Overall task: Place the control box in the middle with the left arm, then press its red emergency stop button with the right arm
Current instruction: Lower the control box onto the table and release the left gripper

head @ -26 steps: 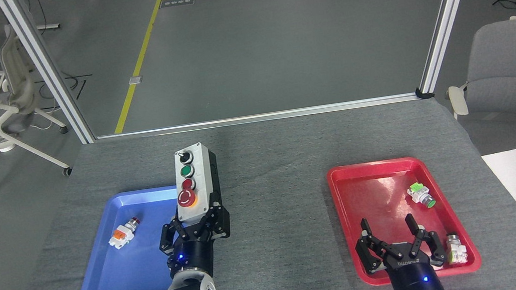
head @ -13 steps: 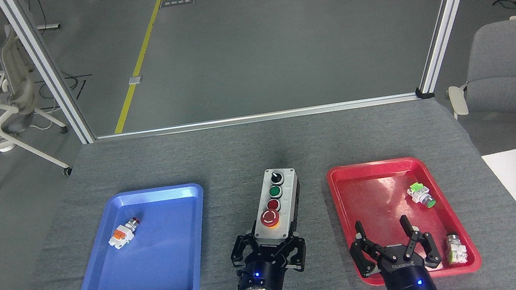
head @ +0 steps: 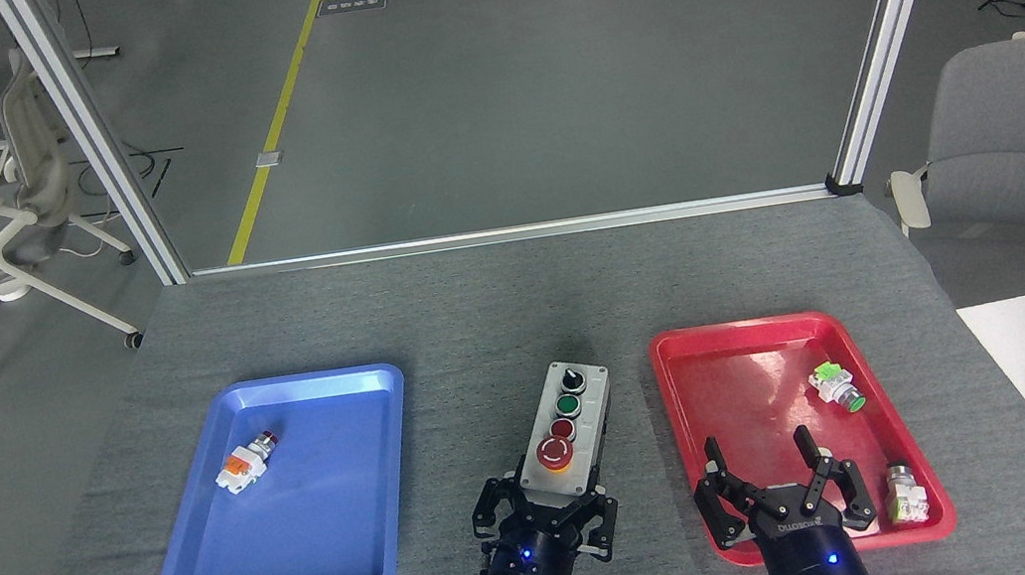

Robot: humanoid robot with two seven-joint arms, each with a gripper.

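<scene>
Blue tray (head: 211, 570) holds one orange-and-white switch part (head: 244, 463). Red tray (head: 734, 367) holds a green-tipped switch part (head: 835, 385) and a small white part (head: 905, 493). Control box (head: 569, 430) sits on the grey tabletop (head: 476, 313) between the trays, red emergency stop button (head: 554, 453) nearest the robot. Left gripper (head: 547, 515) is clamped on the box's near end. Right gripper (head: 767, 474) hovers over the red tray, fingers spread apart.
</scene>
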